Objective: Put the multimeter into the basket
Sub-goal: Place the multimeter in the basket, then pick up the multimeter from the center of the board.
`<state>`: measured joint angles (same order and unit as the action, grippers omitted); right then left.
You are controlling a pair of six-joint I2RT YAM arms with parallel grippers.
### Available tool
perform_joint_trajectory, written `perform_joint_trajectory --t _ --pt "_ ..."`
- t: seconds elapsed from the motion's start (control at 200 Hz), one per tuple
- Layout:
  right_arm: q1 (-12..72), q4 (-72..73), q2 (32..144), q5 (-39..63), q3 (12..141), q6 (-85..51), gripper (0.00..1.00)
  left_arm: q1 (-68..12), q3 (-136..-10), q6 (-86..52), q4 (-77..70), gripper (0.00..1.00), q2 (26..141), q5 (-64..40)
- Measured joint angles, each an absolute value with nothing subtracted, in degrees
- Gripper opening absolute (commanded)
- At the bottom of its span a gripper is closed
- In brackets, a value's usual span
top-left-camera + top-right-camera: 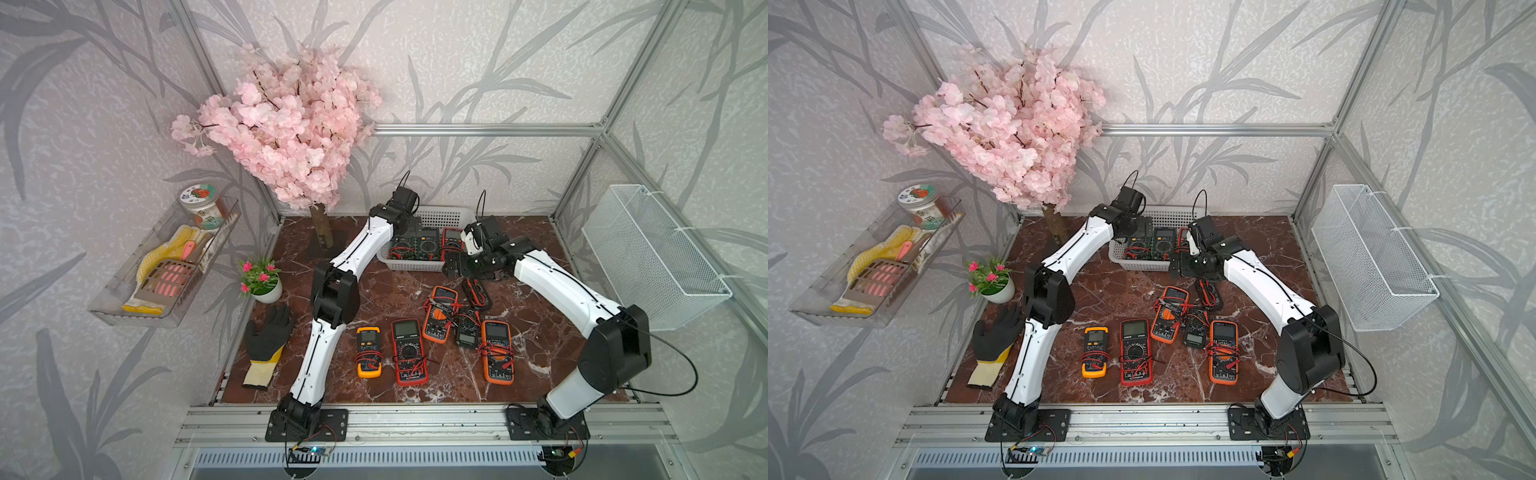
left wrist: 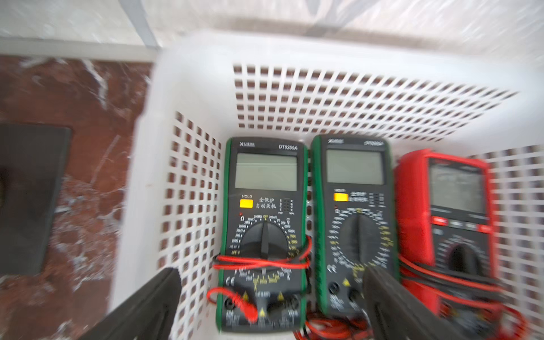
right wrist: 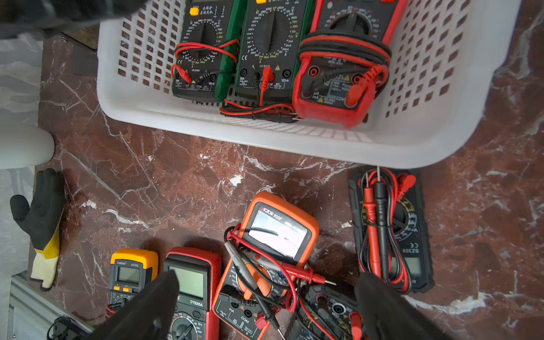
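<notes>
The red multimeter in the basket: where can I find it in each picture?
Top view: red multimeter at the basket's right end, partly behind the right arm.
Top view: same place, mostly covered by that arm.
Left wrist: in the basket, blurred, next to two green meters.
Right wrist: in the basket, leads wrapped around it.
Shared landmark: the green multimeter lying directly beside it.

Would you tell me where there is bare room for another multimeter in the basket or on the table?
In the basket, only a narrow gap lies between the red multimeter and the end wall; only a sliver borders the outer green multimeter. Marble is bare between its rim and the orange multimeter. Crowded: the meters around it.
</notes>
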<state>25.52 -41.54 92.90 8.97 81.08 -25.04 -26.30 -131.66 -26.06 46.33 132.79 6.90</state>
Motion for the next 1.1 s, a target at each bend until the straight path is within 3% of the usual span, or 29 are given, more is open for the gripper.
perform_joint_trajectory --t 0.325,0.675,1.1 --pt "25.47 -41.32 90.54 9.52 78.72 -25.56 0.99 -30.68 -103.59 -36.8 43.44 1.0 109.91 6.96" --pt "25.5 -41.45 84.4 10.59 72.97 -26.81 0.99 -40.23 -76.12 -49.65 42.24 1.0 94.76 7.86" --pt "25.5 -41.65 80.31 11.73 68.58 -28.1 0.99 -52.93 -61.76 -60.23 36.53 1.0 90.83 10.28"
